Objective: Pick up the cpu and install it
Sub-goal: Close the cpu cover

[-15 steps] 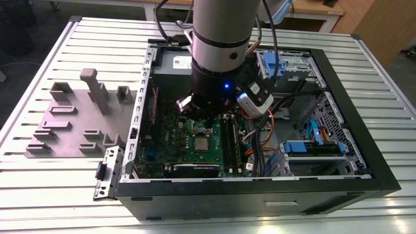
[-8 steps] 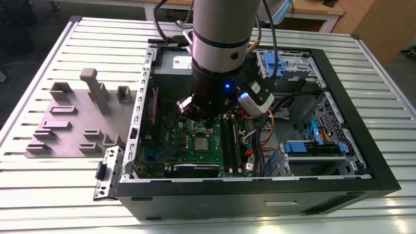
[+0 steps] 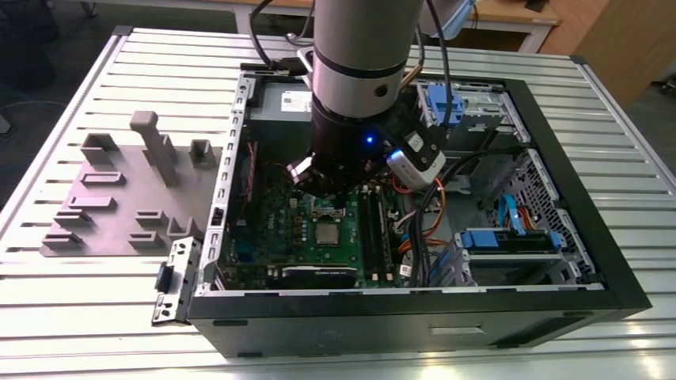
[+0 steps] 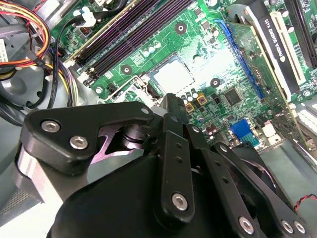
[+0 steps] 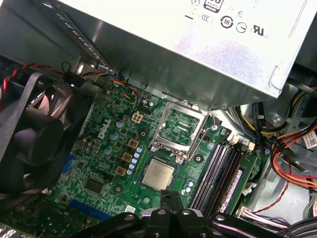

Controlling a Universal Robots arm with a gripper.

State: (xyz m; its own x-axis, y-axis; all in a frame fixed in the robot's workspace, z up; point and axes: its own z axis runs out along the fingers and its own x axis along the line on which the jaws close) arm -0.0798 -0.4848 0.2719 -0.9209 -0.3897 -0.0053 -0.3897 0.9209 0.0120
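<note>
The cpu (image 5: pixel 159 174) is a small silvery square lying flat in its socket on the green motherboard (image 5: pixel 99 168). It shows too in the second wrist view, glaring bright (image 4: pixel 173 75), and in the exterior view (image 3: pixel 328 234). The socket's metal frame (image 5: pixel 179 130) stands hinged open beside it. My gripper (image 5: pixel 171 204) hangs just above the board, close to the chip but apart from it, its black fingers (image 4: pixel 171 101) shut together with nothing between them. In the exterior view the gripper (image 3: pixel 322 198) reaches down into the open computer case (image 3: pixel 423 317).
A grey power supply box with a white label (image 5: pixel 198 39) overhangs the socket area. A black fan (image 5: pixel 29 134) sits on one side, memory slots (image 5: pixel 218 168) and coloured cable bundles (image 5: pixel 292 144) on the other. A grey fixture plate (image 3: pixel 116 198) lies at the exterior view's left.
</note>
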